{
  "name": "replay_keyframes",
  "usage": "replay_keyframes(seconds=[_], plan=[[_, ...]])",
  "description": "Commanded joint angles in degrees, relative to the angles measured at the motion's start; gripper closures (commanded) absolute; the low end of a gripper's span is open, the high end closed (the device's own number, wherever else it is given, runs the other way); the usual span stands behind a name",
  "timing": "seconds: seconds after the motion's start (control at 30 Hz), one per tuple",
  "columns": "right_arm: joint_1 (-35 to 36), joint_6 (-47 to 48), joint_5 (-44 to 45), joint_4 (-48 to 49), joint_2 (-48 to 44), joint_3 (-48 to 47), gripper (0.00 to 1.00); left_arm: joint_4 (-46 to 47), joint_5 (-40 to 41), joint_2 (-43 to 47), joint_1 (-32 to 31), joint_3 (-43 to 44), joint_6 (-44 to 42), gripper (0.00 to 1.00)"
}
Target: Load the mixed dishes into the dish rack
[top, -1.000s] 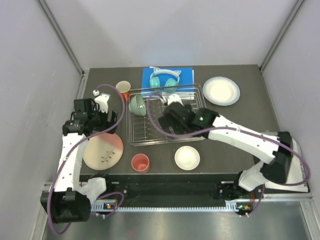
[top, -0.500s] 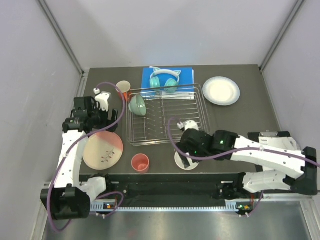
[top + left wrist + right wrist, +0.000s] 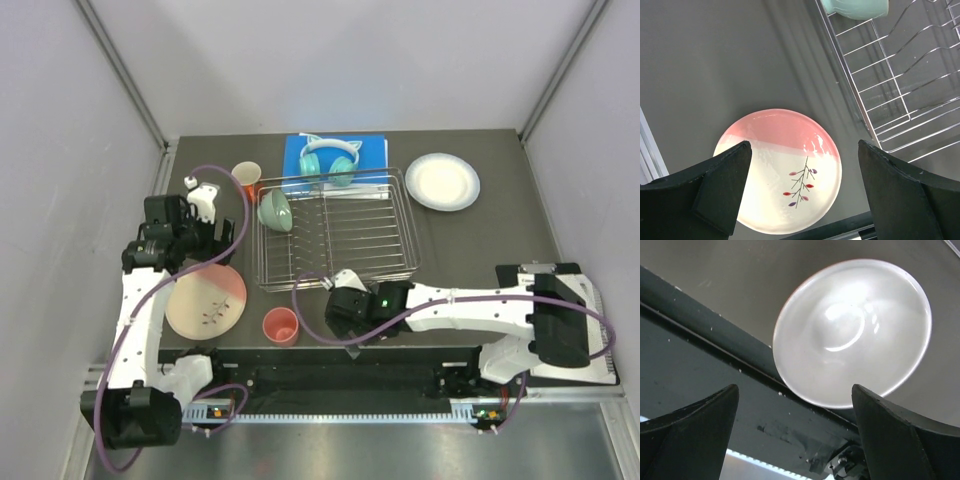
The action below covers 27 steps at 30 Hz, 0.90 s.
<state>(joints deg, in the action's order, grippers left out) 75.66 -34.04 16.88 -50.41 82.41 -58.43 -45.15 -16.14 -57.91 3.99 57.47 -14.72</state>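
Only the mint green bowl (image 3: 275, 210) sits in the dish rack (image 3: 370, 228); the left gripper (image 3: 805, 172) gapes empty above the pink-and-cream plate (image 3: 772, 145), the right gripper (image 3: 795, 412) likewise above a small white plate (image 3: 855, 330).

**Overhead view.** From high above the near side, we look down on the whole table (image 3: 470, 240), with the dish rack (image 3: 335, 230) at mid-frame.

**Left wrist view.** We look steeply down from nearer on the pink-and-cream plate (image 3: 780, 170) and the rack's left edge. Both also appear in our overhead view.

**Right wrist view.** We look down from very close on a small white plate (image 3: 852, 332) lying at the table's near edge.
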Motion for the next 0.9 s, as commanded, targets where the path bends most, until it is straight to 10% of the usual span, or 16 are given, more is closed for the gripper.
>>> replay_keyframes(seconds=[0.0,0.33,0.7,0.87], plan=[[0.5,1.1,2.7,5.8,3.4,0.3,0.08,0.5,-1.0,1.6,0.2,-0.3,-0.3,0.08],[0.1,-0.8,9.7,7.4,10.8,1.9,0.31,0.7,-0.6,2.7,0.2,-1.3,-0.7,0.08],[-0.2,-2.3,11.9,5.9,6.4,4.1,0.98,1.2,-0.3,2.8,0.2,-2.5,-0.6,0.08],[-0.2,0.9,10.0,0.2,1.7,-2.7,1.0,1.6,-0.1,2.4,0.2,-2.5,-0.6,0.08]])
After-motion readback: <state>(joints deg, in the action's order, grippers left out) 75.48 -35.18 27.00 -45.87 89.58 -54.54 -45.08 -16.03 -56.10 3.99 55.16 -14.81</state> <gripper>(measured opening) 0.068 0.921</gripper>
